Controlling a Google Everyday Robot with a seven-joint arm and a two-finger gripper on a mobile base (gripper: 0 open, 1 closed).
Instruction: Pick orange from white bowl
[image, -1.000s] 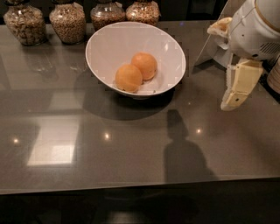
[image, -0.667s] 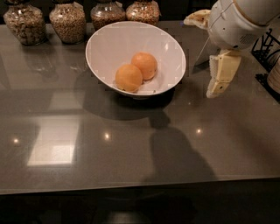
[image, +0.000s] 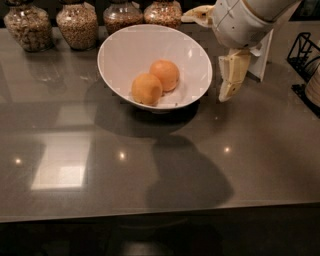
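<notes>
The white bowl stands on the dark counter at the back middle. Two oranges lie in it, touching each other. The orange, the slightly paler one, is at the front left. Its deeper-hued twin is behind it to the right. My gripper hangs at the bowl's right rim, above the counter and to the right of both oranges. It is open and empty. One cream finger points down beside the bowl, and the other reaches out over the bowl's far right rim.
Several glass jars of grain line the back edge behind the bowl. A white card stands behind the arm. A black wire rack is at the right edge. The counter's front edge runs across the bottom.
The arm and gripper have moved left, from the counter's right side up to the bowl's right rim. The bowl and oranges have not moved.
</notes>
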